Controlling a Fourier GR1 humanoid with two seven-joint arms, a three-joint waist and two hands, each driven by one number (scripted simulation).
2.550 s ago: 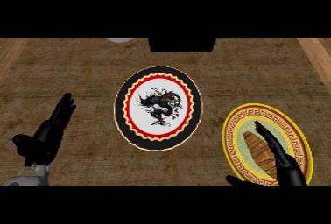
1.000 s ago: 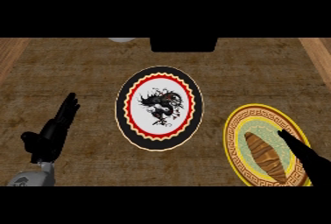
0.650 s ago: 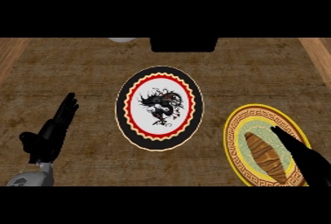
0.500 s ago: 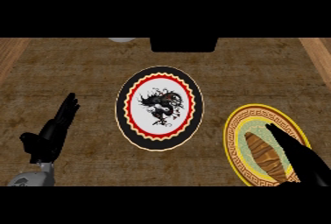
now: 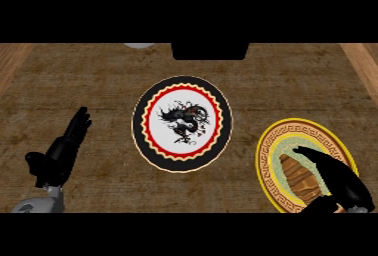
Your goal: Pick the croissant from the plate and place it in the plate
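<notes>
A brown croissant (image 5: pixel 299 176) lies on the yellow-rimmed plate (image 5: pixel 275 142) at the right. My right hand (image 5: pixel 332 175) lies over the croissant's right side, fingers bent to the left, hiding part of it. I cannot tell whether the fingers touch it. A black-rimmed plate (image 5: pixel 150 95) with a red ring and a dragon picture sits in the middle of the counter, with nothing on it. My left hand (image 5: pixel 63 150) rests open at the left, fingers pointing away, well apart from both plates.
A black box (image 5: pixel 209 50) stands at the counter's far edge, with a small pale object (image 5: pixel 138 45) to its left. Wooden borders run along the left and right sides of the counter.
My right hand had drawn back toward the lower right, uncovering the croissant, and has now moved forward over its right side again. The left hand has barely moved.
</notes>
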